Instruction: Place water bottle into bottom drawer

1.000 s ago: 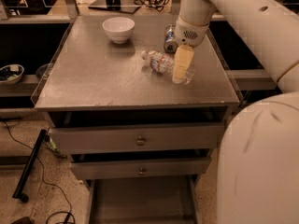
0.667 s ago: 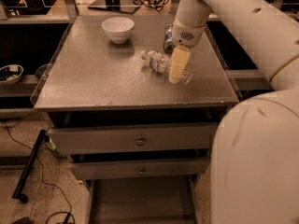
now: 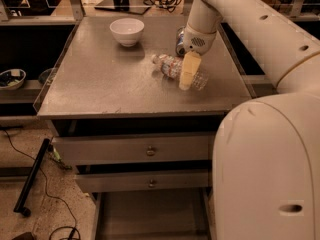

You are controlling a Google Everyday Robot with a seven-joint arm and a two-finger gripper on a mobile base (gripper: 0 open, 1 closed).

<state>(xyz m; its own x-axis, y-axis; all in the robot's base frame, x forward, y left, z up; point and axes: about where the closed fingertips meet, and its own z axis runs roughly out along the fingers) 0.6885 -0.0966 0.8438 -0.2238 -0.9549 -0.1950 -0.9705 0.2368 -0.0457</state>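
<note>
**A:** Camera view. What is on the tabletop?

**B:** Grey metal tabletop [image 3: 95, 89], three items.
1. Water bottle [image 3: 169, 66]: clear ribbed plastic, lying on its side right of centre, white cap end pointing far-left.
2. White bowl [image 3: 127, 30]: upright, at the far edge, well apart from the bottle.
3. Silver-blue can [image 3: 179, 42]: just beyond the bottle, partly hidden by the arm.

**A:** And the claw?

**B:** Claw [image 3: 186, 79]: on the white arm [image 3: 235, 14], which reaches in from the far right. It points down over the bottle's middle and covers part of it. I cannot tell whether it is open or clamped.

**A:** Drawers?

**B:** Three, under the tabletop. The top drawer [image 3: 130, 150] and the middle drawer [image 3: 135, 181] each show a knobbed front. The bottom drawer [image 3: 150, 214] is pulled out toward the near side, with its flat floor showing.
</note>
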